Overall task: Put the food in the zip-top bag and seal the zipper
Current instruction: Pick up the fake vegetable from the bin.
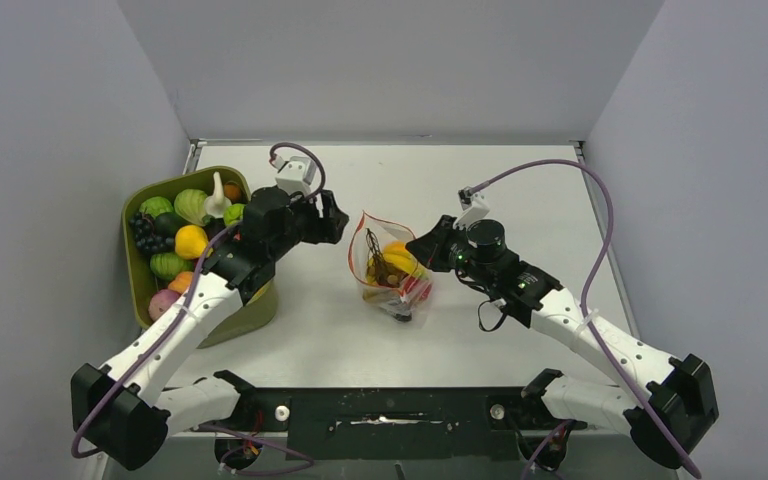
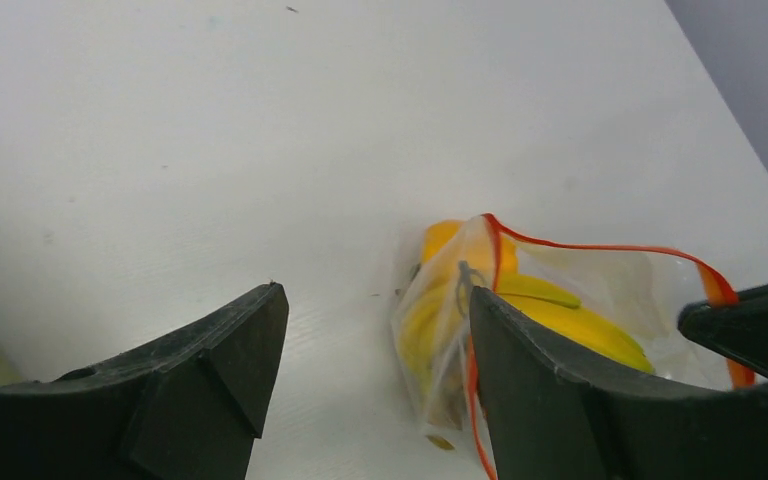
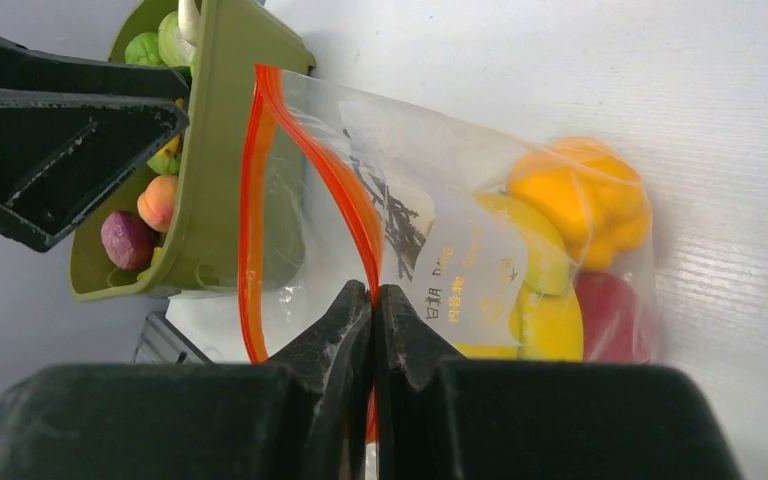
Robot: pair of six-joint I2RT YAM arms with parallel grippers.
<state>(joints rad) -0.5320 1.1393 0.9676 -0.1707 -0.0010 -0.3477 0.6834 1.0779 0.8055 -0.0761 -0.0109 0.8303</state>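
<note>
The clear zip-top bag (image 1: 392, 268) lies at centre, red zipper (image 3: 248, 200) gaping open, yellow, orange and red food (image 3: 570, 195) inside, more at nine o'clock.

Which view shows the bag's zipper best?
Right wrist: the zipper is close, mouth open, one strand pinched by the right gripper. Left wrist shows it partly behind a finger; top external, a thin red line.

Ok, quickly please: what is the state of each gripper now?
Left gripper: open, holding nothing.
Right gripper: closed on the zipper of the zip-top bag.
</note>
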